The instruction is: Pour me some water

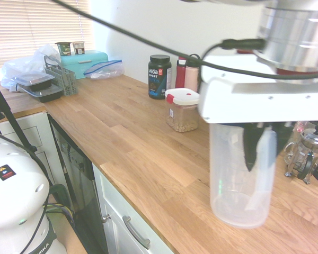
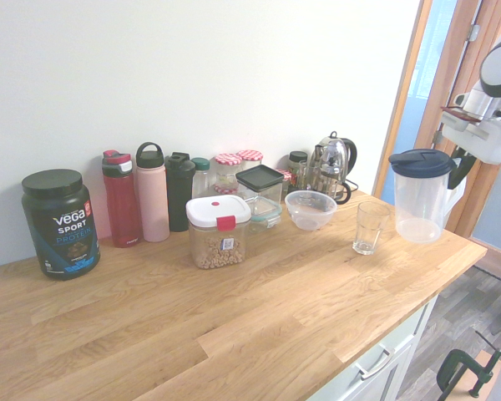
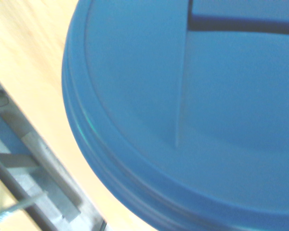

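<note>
The tool (image 1: 257,145) is clamped on the handle of the lidded plastic pitcher (image 2: 420,196), right of the drinking glass (image 2: 370,227). The glass looks empty, so carrying over and pouring remain.

A blurred blue pitcher lid (image 3: 192,120) fills most of the frame, with the wooden countertop (image 3: 33,72) beside and beneath it.

White arm (image 1: 238,100) with screw dots, silver ring joint (image 1: 297,32), black cable (image 1: 148,45), dark fingers (image 1: 253,145), red-and-yellow warning sticker (image 1: 4,172) on rounded shell
</note>
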`<state>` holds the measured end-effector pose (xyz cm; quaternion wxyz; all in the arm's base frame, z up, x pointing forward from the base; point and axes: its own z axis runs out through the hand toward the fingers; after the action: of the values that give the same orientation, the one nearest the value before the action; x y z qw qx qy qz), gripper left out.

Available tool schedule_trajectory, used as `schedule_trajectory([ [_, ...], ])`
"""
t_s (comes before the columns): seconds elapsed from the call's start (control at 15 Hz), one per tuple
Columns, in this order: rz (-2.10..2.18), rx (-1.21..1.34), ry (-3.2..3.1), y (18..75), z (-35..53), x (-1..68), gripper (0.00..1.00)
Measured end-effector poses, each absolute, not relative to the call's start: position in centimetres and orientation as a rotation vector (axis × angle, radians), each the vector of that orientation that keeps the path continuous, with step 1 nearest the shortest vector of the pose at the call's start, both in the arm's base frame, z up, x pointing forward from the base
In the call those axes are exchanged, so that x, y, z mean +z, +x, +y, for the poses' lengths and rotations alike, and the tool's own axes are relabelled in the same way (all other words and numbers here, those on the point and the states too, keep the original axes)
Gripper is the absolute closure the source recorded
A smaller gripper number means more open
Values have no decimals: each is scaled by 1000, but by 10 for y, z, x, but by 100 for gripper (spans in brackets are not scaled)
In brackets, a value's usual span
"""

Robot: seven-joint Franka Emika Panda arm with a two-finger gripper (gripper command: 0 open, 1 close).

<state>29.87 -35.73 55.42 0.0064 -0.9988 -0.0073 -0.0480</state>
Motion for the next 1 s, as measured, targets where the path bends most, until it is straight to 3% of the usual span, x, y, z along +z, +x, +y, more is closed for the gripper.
schedule_trajectory([
  [0.47, -18, 15, -3136, 374, -354, 512, 100],
  [1.0, -61, 60, -3295, 381, -349, 534, 100],
])
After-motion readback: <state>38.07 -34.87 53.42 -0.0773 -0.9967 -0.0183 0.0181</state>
